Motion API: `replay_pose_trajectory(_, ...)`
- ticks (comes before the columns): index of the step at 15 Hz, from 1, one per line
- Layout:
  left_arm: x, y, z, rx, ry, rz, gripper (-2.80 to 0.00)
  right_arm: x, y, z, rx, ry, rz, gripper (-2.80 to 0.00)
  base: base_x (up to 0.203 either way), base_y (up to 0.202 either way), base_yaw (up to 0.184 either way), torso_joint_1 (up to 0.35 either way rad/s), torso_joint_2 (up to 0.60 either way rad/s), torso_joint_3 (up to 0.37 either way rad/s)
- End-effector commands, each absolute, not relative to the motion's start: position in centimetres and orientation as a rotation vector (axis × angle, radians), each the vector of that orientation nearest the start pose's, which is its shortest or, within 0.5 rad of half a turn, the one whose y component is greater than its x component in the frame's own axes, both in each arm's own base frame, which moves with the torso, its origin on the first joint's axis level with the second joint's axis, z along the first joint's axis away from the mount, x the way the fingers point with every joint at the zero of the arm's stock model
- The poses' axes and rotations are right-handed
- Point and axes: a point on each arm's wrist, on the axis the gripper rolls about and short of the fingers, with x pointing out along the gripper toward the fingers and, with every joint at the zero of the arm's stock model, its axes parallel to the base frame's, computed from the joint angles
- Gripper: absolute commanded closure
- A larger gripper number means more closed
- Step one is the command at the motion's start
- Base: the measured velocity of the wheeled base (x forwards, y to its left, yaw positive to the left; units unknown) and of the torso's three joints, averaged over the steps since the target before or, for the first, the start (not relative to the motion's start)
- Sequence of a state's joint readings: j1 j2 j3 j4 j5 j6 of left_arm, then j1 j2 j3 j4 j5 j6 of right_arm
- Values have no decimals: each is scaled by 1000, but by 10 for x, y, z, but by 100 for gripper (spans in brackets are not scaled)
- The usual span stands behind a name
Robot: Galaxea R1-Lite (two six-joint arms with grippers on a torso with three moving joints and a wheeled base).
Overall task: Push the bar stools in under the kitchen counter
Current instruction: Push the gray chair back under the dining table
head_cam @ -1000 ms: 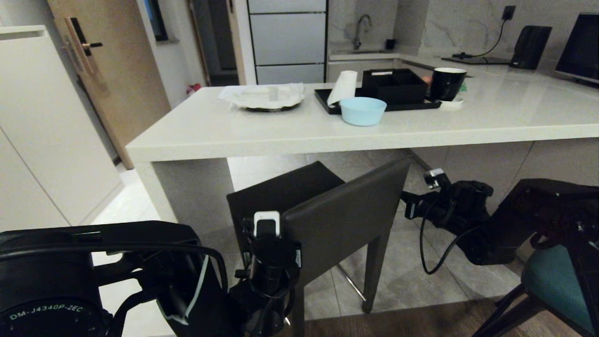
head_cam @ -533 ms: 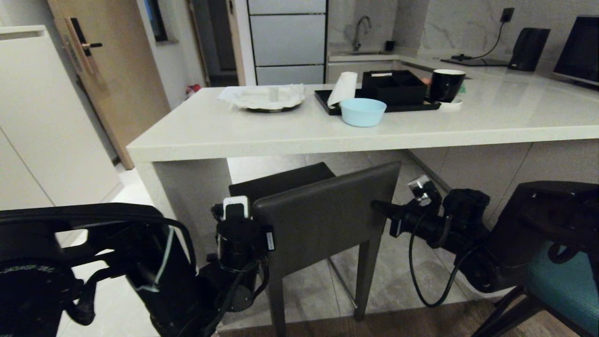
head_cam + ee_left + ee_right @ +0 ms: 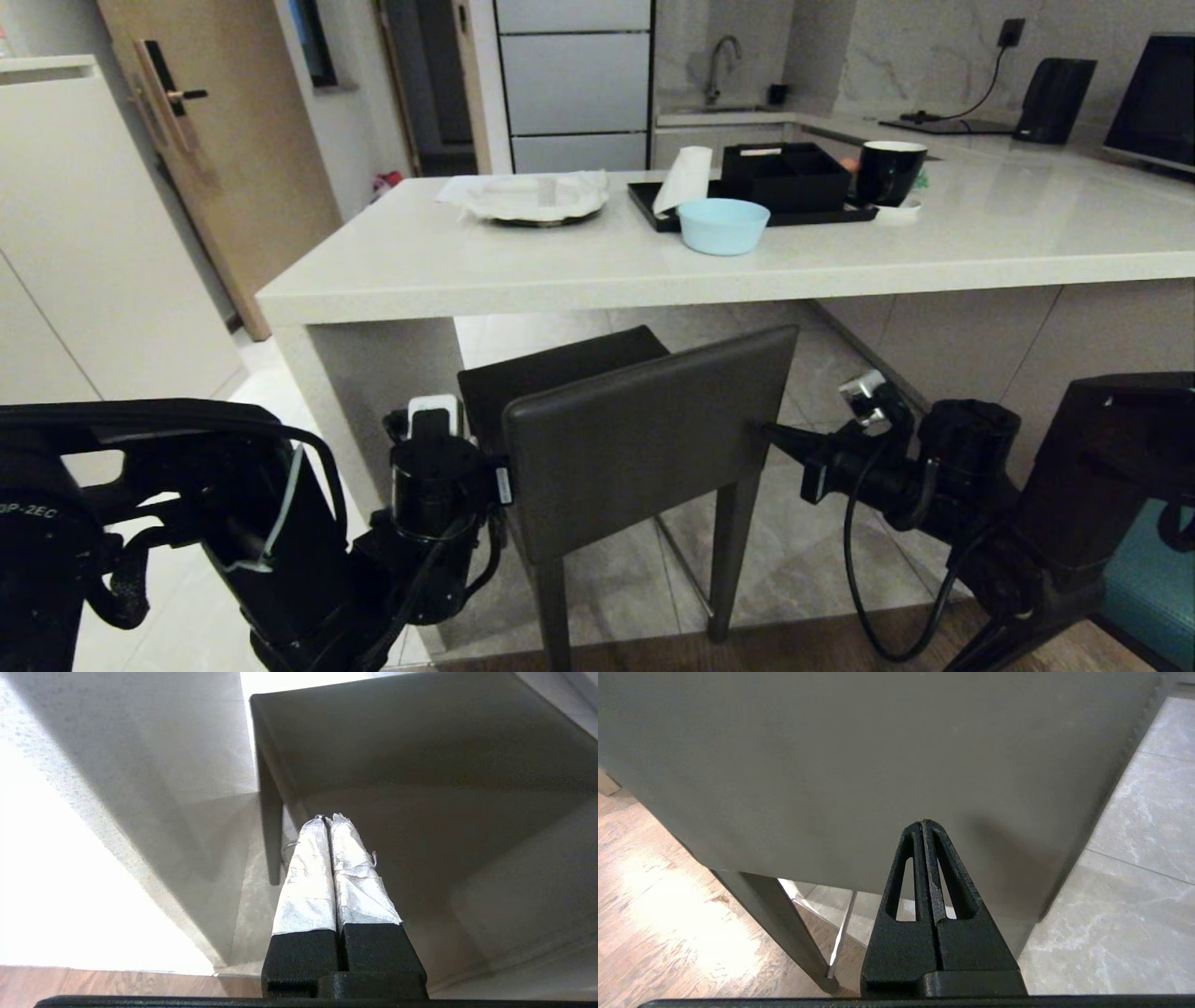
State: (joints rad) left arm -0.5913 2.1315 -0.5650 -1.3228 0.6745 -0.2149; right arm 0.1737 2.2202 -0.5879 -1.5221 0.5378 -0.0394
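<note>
Grey stool [image 3: 644, 425] faces the counter [image 3: 597, 271], backrest toward robot; both tools [image 3: 923, 823] pressed together.

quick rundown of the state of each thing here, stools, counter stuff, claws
grey stool: upright, seat partly under the counter, back still out
teal stool: out from the counter, mostly hidden by the right arm
left claw: shut, at the grey stool's left side
right claw: shut, tips at the stool's backrest
blue bowl: upright on the kitchen counter
black mug: upright

Both arms reach forward, left hand [image 3: 329, 817] and right hand [image 3: 923, 822] each pinched closed.
</note>
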Motion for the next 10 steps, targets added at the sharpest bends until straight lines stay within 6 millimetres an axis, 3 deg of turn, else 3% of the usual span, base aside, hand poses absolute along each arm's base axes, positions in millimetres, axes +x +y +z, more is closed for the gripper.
replay_pose_trajectory(1, 268, -168, 61, -66, 192, 97, 0, 342, 61, 53, -20, 73, 686, 0, 0, 0, 0, 0, 0, 0)
replay_pose_trajectory(3, 253, -160, 55, -55, 234, 100, 0, 351, 46, 55, -20, 51, 648, 0, 0, 0, 0, 0, 0, 0)
replay_pose_trajectory(6, 246, -162, 50, -107, 260, 70, 0, 369, 27, 56, -22, 32, 598, 0, 0, 0, 0, 0, 0, 0)
replay_pose_trajectory(10, 246, -177, 49, -134, 266, -19, 0, 401, 23, 49, -3, 32, 598, 0, 0, 0, 0, 0, 0, 0)
